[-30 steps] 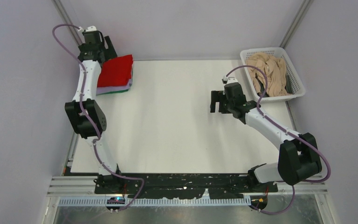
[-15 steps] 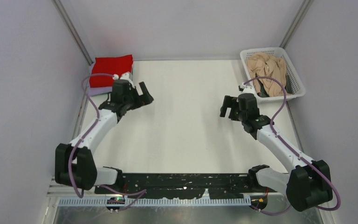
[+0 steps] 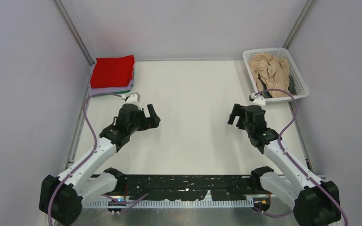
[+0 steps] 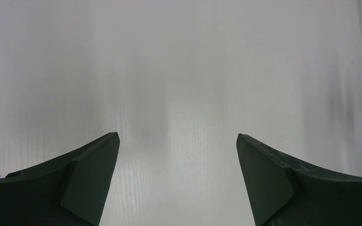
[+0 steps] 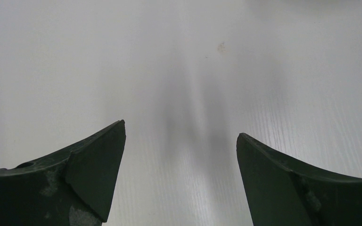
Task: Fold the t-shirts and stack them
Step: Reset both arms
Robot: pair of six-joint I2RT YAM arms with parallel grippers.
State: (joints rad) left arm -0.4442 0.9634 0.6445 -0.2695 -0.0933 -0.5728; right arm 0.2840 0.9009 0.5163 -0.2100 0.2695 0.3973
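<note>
Your left fingers [image 3: 152, 117] hang over the counter [image 3: 193, 89], left of centre in the top view. They are spread wide with nothing between them. In the left wrist view you see only bare white surface between the two dark tips.

Your right fingers [image 3: 234, 117] sit across from them, right of centre, also wide apart and holding nothing. The right wrist view shows only counter there, with a soft shadow on it.

The red t-shirt [image 3: 112, 71] lies folded in the upper left corner of the counter, on top of a stack. The lavender t-shirt [image 3: 99, 89] shows as an edge beneath it along the near and left sides. The green t-shirt [image 3: 123, 88] shows as a thin sliver at the stack's near right corner. The stack is near your left fingers but not touching them.

The beige t-shirt [image 3: 268, 70] lies crumpled in the white lattice basket [image 3: 302, 84] at the upper right. A cable from the right arm loops just in front of it.
</note>
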